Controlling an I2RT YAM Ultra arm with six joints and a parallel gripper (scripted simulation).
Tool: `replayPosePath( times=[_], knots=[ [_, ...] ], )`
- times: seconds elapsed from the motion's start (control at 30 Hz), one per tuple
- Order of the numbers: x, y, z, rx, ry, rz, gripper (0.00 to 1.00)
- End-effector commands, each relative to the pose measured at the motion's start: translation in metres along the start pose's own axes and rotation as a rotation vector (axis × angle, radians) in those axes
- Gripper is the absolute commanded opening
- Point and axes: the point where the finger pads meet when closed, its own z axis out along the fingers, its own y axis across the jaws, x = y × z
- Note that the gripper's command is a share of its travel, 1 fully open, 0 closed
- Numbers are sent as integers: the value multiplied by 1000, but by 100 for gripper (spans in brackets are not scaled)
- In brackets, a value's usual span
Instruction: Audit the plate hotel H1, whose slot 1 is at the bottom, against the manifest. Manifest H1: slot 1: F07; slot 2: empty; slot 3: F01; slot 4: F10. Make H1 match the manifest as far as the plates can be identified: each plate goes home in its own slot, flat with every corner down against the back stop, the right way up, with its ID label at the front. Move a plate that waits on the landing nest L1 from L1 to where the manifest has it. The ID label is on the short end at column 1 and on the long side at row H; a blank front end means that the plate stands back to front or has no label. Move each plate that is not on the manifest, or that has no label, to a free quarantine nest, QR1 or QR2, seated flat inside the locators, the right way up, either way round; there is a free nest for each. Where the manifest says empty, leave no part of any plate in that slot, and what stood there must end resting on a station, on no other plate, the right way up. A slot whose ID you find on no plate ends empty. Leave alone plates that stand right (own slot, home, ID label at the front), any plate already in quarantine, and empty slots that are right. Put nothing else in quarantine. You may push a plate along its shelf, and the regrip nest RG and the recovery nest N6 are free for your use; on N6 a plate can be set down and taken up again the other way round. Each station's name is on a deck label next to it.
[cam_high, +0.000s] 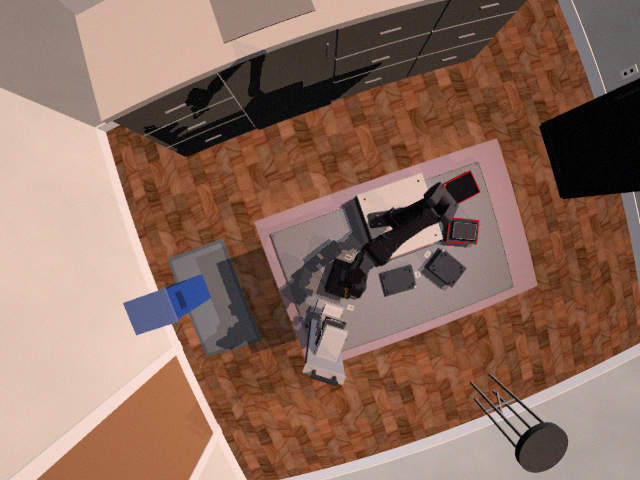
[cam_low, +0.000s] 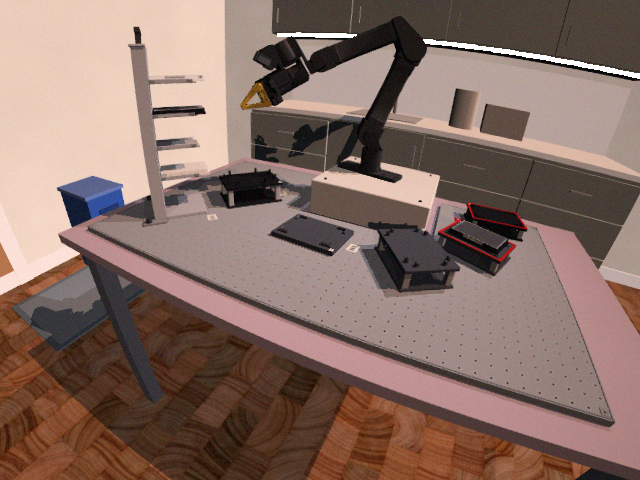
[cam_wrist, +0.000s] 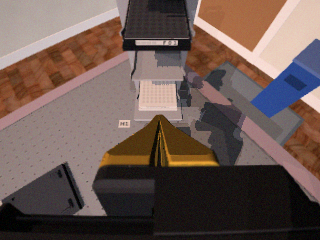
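Observation:
The plate hotel H1 (cam_low: 147, 139) (cam_high: 324, 347) stands at the table's left corner. In the wrist view a black plate (cam_wrist: 156, 22) (cam_low: 178, 110) lies on an upper shelf, with a white label strip (cam_wrist: 156, 43) on its front end. A white plate (cam_wrist: 158, 96) (cam_low: 184, 167) lies on the bottom shelf. The shelf between them (cam_wrist: 158, 66) looks bare. The top shelf (cam_low: 175, 79) is seen edge-on, and I cannot tell what it bears. My gripper (cam_wrist: 159, 120) (cam_low: 242, 106) (cam_high: 344, 290) is shut on nothing. It hangs high in front of the hotel, clear of the shelves.
Two red-rimmed nests sit at the right: one (cam_low: 497, 215) looks bare, the other (cam_low: 478, 238) holds a dark plate. A raised black nest (cam_low: 250, 182) stands near the hotel, a flat nest (cam_low: 311, 232) mid-table, and another raised nest (cam_low: 416, 253) beside it. The arm's base block (cam_low: 372, 198) is behind.

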Motion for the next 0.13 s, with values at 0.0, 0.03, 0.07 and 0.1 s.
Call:
replayPosePath(
  times=[0.0, 0.03, 0.07, 0.1],
  knots=[
    [-1, 1, -1, -4, 0, -1, 0],
    [-1, 1, -1, -4, 0, -1, 0],
    [-1, 1, -1, -4, 0, -1, 0],
    [-1, 1, -1, -4, 0, -1, 0]
  ],
)
